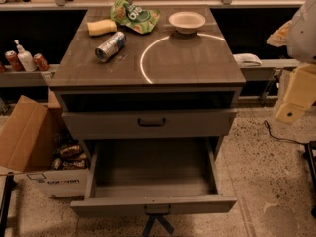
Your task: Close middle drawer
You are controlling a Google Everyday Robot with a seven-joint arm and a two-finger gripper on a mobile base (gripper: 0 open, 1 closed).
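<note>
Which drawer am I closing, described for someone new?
On the grey-brown cabinet holding a bowl and can, look below the slightly open top drawer. The middle drawer is pulled far out, empty, with the gripper off to the right.

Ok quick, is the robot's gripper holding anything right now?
The gripper: at the picture's right edge, beside the cabinet with the pulled-out middle drawer. It's not holding the drawer's handle, but I can't tell if it's open or closed.

Pale end effector (157,224) by grey drawer (153,174)
</note>
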